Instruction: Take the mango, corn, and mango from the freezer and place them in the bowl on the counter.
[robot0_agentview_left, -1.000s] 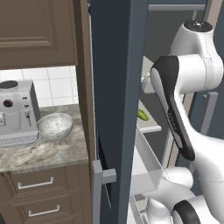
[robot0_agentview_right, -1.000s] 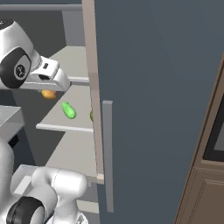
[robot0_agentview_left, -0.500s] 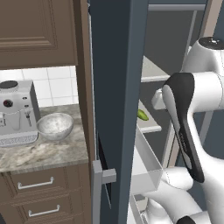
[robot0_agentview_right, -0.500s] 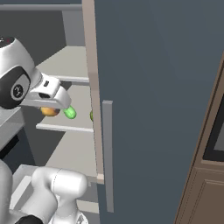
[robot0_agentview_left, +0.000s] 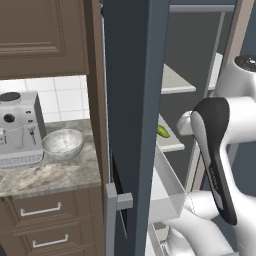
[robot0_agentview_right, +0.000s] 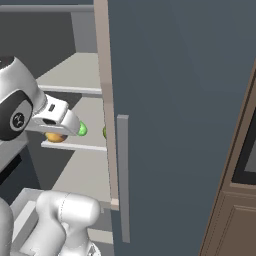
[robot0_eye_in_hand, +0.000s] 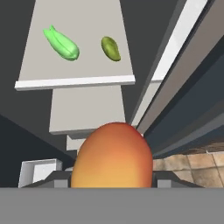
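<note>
Mango sits clamped between the gripper fingers in the hand view, orange, right against the camera; corn and a green mango lie apart on the freezer shelf beyond. Right base view: gripper at the shelf front, mango under it, just outside the freezer. Left base view: bowl on the counter, beside the coffee machine.

Smooth matt mango; marbled stone counter.
</note>
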